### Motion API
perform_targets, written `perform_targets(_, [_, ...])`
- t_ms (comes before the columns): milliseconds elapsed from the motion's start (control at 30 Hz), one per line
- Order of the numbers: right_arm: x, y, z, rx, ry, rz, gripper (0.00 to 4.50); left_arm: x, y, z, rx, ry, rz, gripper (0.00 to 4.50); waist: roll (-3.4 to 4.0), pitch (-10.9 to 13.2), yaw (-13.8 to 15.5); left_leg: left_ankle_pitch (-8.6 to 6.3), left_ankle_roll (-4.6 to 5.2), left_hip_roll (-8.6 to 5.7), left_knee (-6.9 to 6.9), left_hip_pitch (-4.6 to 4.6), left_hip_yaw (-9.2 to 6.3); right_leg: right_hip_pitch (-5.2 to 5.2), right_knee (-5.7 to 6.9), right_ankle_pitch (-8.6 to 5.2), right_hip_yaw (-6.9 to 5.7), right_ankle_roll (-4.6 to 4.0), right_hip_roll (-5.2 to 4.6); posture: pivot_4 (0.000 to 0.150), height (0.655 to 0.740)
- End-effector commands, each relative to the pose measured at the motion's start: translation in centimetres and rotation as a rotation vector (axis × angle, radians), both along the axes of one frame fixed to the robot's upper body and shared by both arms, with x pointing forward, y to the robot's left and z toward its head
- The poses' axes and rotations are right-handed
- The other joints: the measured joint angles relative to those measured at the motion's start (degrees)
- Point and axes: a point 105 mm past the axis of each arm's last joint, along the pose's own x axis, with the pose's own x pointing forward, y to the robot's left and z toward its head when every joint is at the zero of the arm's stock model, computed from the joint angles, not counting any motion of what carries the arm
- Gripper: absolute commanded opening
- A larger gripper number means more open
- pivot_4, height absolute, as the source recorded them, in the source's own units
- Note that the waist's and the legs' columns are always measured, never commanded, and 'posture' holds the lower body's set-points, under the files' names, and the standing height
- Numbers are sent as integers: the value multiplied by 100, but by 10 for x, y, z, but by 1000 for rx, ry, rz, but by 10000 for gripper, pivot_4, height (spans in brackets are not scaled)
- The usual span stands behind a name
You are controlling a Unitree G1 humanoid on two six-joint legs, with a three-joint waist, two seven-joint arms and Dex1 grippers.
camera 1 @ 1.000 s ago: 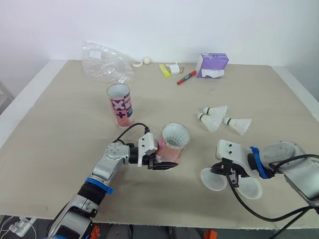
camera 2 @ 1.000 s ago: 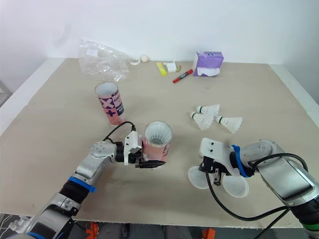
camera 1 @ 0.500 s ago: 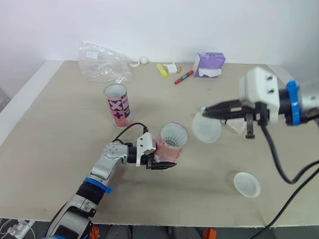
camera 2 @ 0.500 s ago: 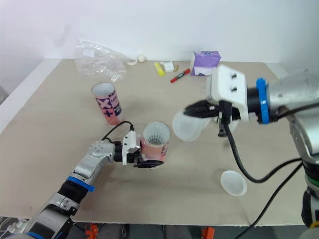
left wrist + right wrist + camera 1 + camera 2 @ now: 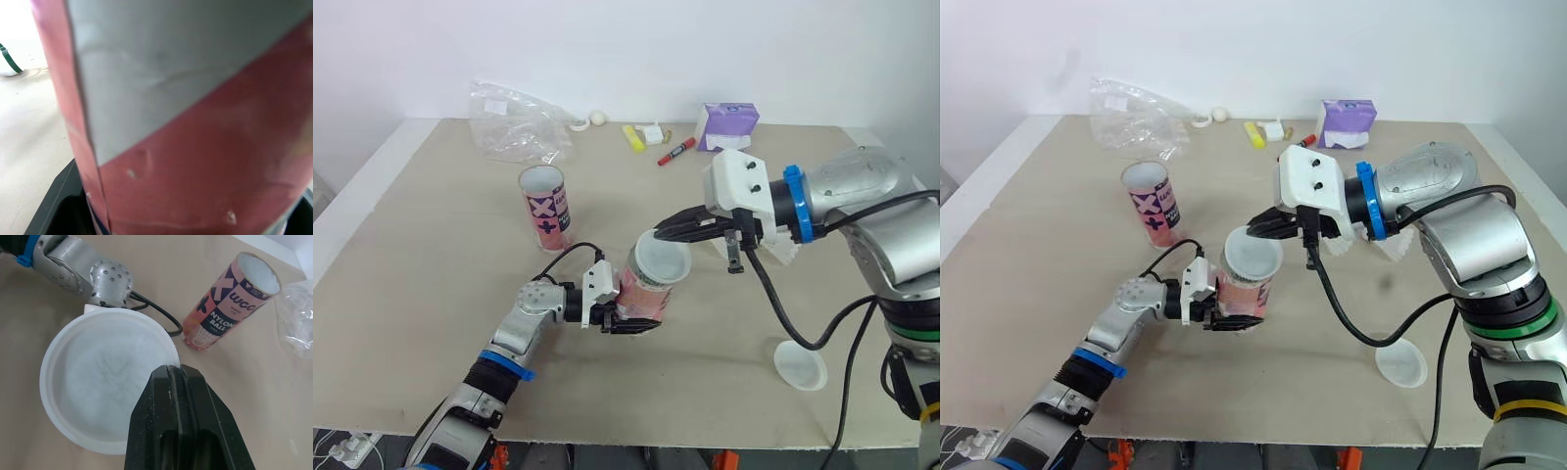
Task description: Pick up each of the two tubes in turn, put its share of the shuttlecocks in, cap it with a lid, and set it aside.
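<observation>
Spare lid: a round, shallow disc of translucent white plastic (image 5: 800,365) lies flat on the desk (image 5: 431,245) at the near right, well apart from everything else.
Left gripper: low at the near centre (image 5: 628,325), its black jaws clamped on the base of the held tube.
Held tube: a cardboard cylinder (image 5: 644,299) in matte pink with a grey diagonal band. Up close its skin shows small dents and a lengthwise seam. It leans slightly and stands near the middle of the desk.
Held lid: a second translucent white disc with a raised rim (image 5: 664,262) sits over the held tube's mouth and covers it. Whether it is pressed home cannot be told.
Right gripper: reaching in from the right (image 5: 172,371), its jaws close together and pinching the held lid's rim at the far right edge.
Shuttlecocks: white feathered skirts (image 5: 787,253) lie on the desk to the right, mostly hidden behind the right arm.
Far tube: a matching pink cylinder with dark cross and plus marks (image 5: 546,208) stands upright and open-topped, left of and beyond the held tube.
Desk: a pale beige, matte, flat top.
Far edge: a crumpled clear plastic bag (image 5: 519,122) at the left, then a red marker (image 5: 677,152) and a purple tissue pack (image 5: 732,127).
</observation>
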Motion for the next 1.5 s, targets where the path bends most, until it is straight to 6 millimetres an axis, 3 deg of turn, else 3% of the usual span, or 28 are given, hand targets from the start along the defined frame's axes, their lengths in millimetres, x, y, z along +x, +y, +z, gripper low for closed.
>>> perform_targets(33, [-2, 2, 7, 1, -40, 19, 373, -5, 11, -32, 97, 94, 28, 31369, 0, 0, -1, 0, 0, 0, 0, 1, 0, 0, 0, 0, 0, 0, 0, 1500, 7400])
perform_targets(533, [-4, 14, -2, 7, -47, 48, 373, -4, 10, -32, 98, 92, 34, 31369, 1, -1, -1, 0, 0, 0, 0, 1, 0, 0, 0, 1, 0, 0, 0, 1500, 7400])
perform_targets(1100, [-4, 8, -17, -53, -23, 55, 373, -7, 10, -34, 100, 101, 37, 31369, 1, -1, -1, -1, -1, 0, -1, 1, 0, 2, 0, -3, 0, 1, 0, 1500, 7400])
perform_targets(1133, [-4, 8, -17, -51, -20, 54, 6708, -7, 10, -34, 100, 102, 37, 31369, 1, -1, -1, -1, -1, 0, -1, 1, 0, 2, 0, -3, 0, 1, 0, 1500, 7400])
perform_targets(1200, [-4, 8, -16, -51, -31, 55, 12953, -7, 10, -34, 100, 104, 38, 31369, 1, -1, -1, -1, -1, 0, -1, 1, 0, 1, 0, -3, 0, 1, 0, 1500, 7400])
perform_targets(1300, [-2, 9, -12, -40, -55, 52, 29450, -8, 11, -34, 100, 106, 38, 31369, 2, -3, -1, -1, -1, 0, -1, 2, -1, 2, 0, -3, 0, 0, 0, 1500, 7400])
perform_targets(1333, [-1, 9, -9, -31, -63, 49, 32144, -8, 11, -34, 100, 107, 39, 31369, 2, -4, -2, -1, -1, 0, -1, 3, 0, 2, 0, -3, 0, 0, 0, 1500, 7400])
perform_targets(1500, [1, 1, 21, 87, -52, 4, 32144, -8, 12, -34, 103, 108, 42, 31369, 1, -3, -2, -1, -1, 0, -2, 1, -1, 0, 0, -4, 0, -1, 0, 1500, 7400])
